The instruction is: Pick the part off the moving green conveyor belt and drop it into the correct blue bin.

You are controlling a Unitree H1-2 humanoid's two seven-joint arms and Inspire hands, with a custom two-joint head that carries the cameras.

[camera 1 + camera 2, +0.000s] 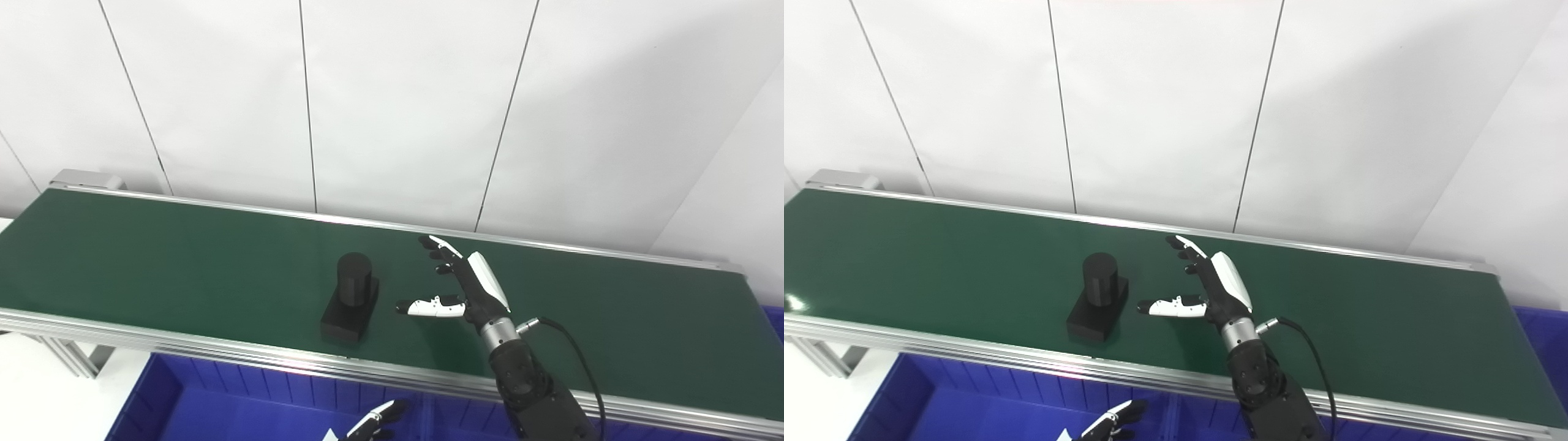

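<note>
Left eye view shows the right hand (465, 288) over the belt (184, 245), fingers spread and thumb out, holding nothing. The black part (351, 297) stands just off the thumb tip, untouched. This looks like the approach step; next, the hand must close around the part before the belt carries it away. At the bottom edge the left hand (375, 422) waits over a bin (202, 398), its state unclear.
</note>
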